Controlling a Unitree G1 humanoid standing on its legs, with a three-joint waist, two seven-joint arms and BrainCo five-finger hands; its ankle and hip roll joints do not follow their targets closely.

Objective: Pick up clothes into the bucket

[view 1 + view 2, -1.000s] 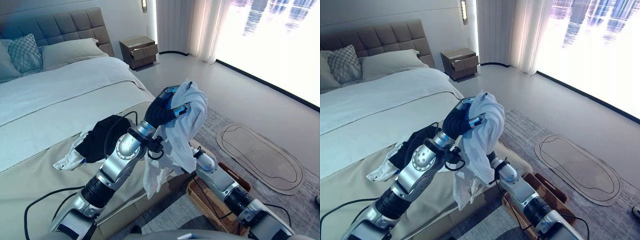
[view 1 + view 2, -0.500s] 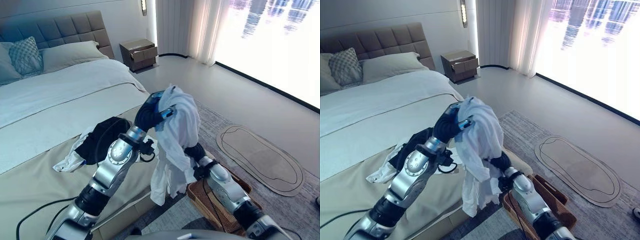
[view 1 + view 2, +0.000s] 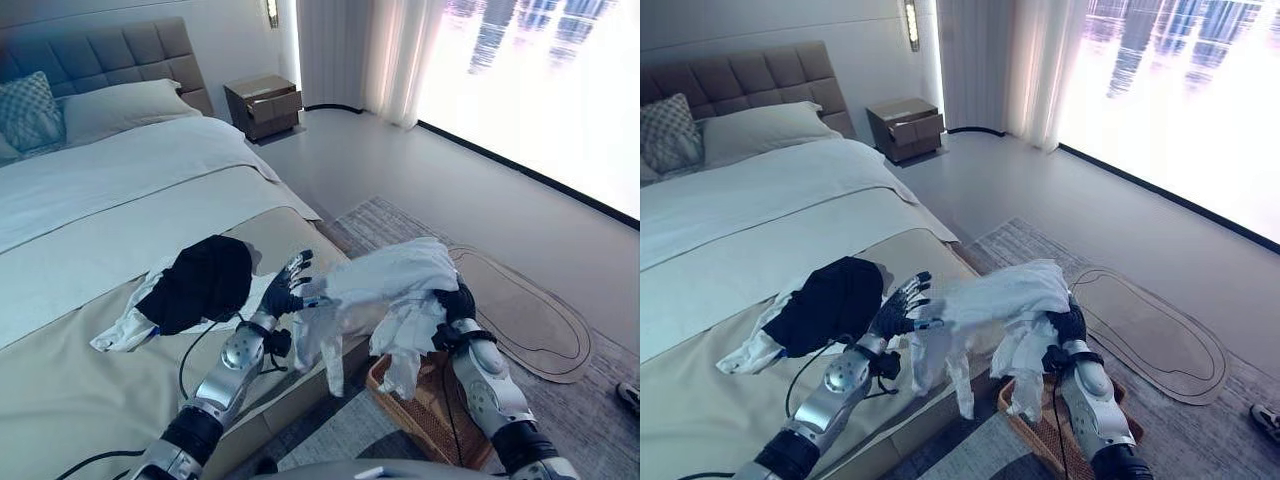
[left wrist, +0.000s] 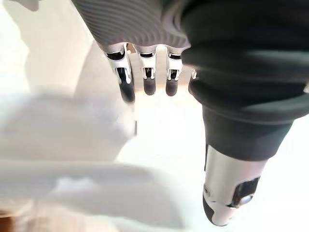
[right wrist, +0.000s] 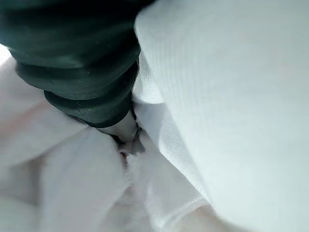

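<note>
One white garment [image 3: 395, 285] hangs from the right hand [image 3: 458, 303] over the wicker basket [image 3: 425, 415]

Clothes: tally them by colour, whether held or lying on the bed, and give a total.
White: 2, the white garment spread between the left hand and right hand over the wicker basket, and the white garment on the bed
Black: 1, the black garment on the bed
Total: 3
</note>
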